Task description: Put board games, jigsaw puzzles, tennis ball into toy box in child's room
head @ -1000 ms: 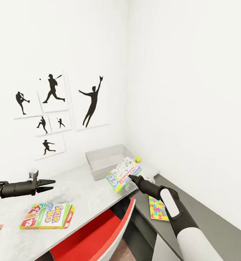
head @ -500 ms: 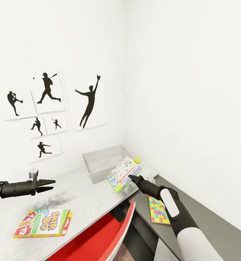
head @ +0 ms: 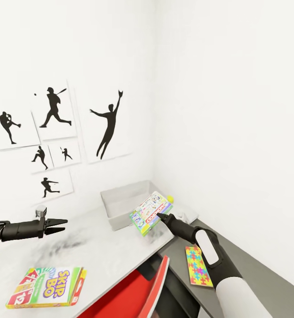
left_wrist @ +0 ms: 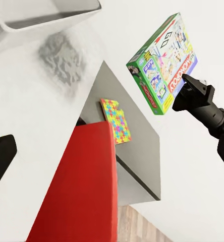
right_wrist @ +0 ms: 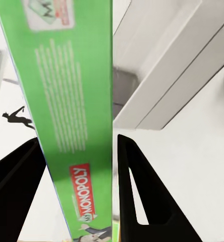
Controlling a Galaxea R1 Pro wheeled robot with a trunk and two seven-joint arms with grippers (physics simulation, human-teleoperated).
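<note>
White walls with black baseball silhouettes [head: 54,106] back the light-grey desk [head: 107,251]. My right gripper [head: 159,216] clamps the green Monopoly box [head: 150,212] just beside the shallow grey bin [head: 129,201]; my left gripper [head: 61,224] hangs spread, empty.

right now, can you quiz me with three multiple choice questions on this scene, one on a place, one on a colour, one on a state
1. Where does the Skip-Bo board game lie?
A. on the light-grey table top
B. inside the toy box
C. on the red chair

2. What colour is the edge of the Monopoly board game between the right gripper's fingers?
A. red
B. green
C. black

3. What is the state of the left gripper?
A. shut on a ball
B. shut on a puzzle
C. holding nothing, over the table

Answers:
1 A, the head view shows it flat on the table, well apart from the toy box.
2 B, the right wrist view shows a green edge.
3 C, nothing lies between its fingers.
</note>
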